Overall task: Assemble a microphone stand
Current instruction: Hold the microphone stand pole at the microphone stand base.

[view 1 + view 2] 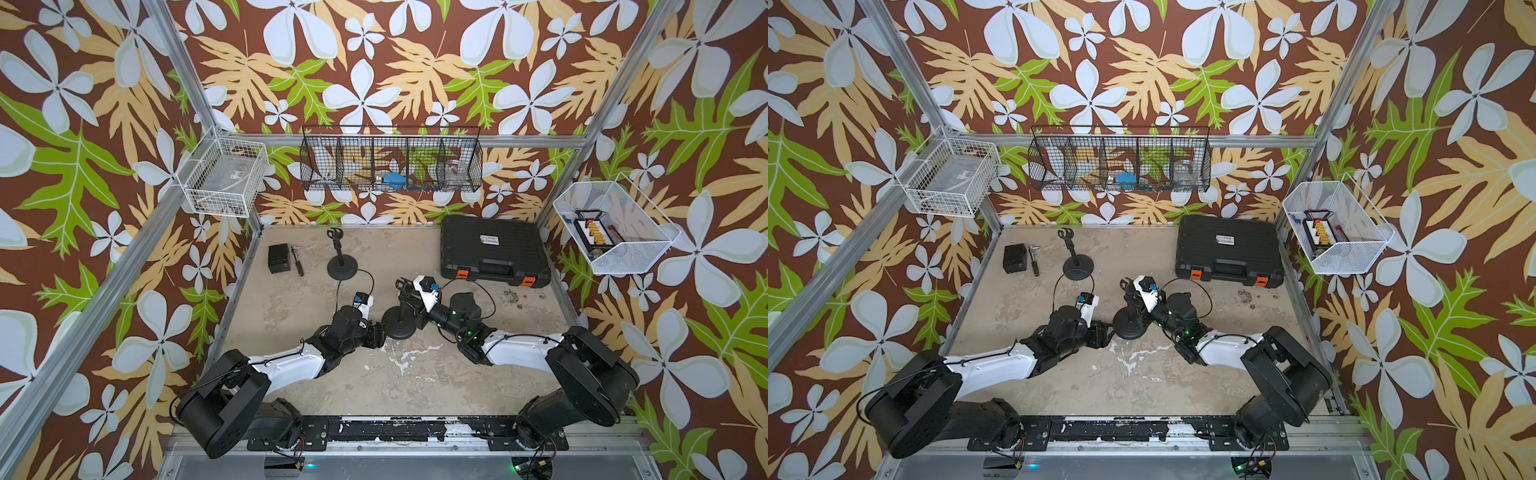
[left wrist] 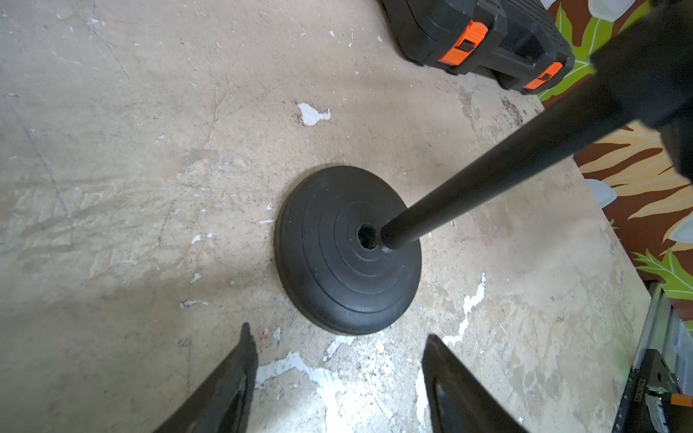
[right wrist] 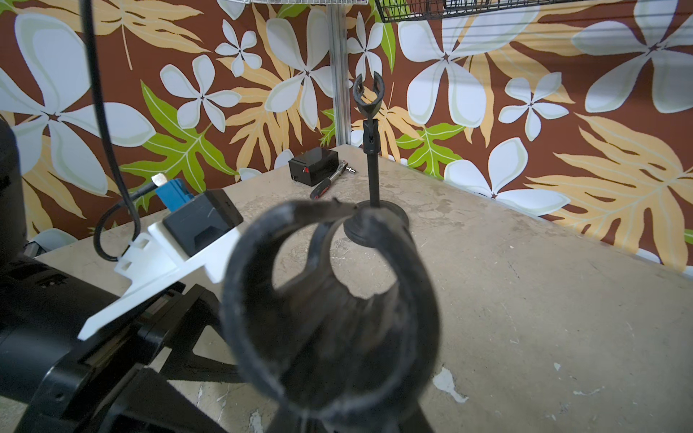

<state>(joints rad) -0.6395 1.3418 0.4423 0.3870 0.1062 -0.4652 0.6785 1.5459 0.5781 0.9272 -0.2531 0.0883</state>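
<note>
A round black base (image 2: pixel 330 277) lies flat on the table, seen in both top views (image 1: pixel 395 326) (image 1: pixel 1128 329). A black pole (image 2: pixel 498 176) slants down onto it, its lower end resting beside the base's centre hole (image 2: pixel 365 236). My right gripper (image 1: pixel 410 297) is shut on the pole's upper part, just under the mic clip (image 3: pixel 330 300) that fills the right wrist view and hides the jaws. My left gripper (image 2: pixel 337 339) stands open at the base's near rim, fingers (image 2: pixel 240 367) either side, holding nothing. Its place in a top view (image 1: pixel 1104 334) is left of the base.
An assembled stand (image 1: pixel 342 266) (image 3: pixel 372 168) is upright at the back left, beside a small black box (image 1: pixel 278 258) and a hand tool (image 1: pixel 298 262). A black case with orange latches (image 1: pixel 492 253) lies at the back right. Wire baskets (image 1: pixel 390 160) hang on the walls.
</note>
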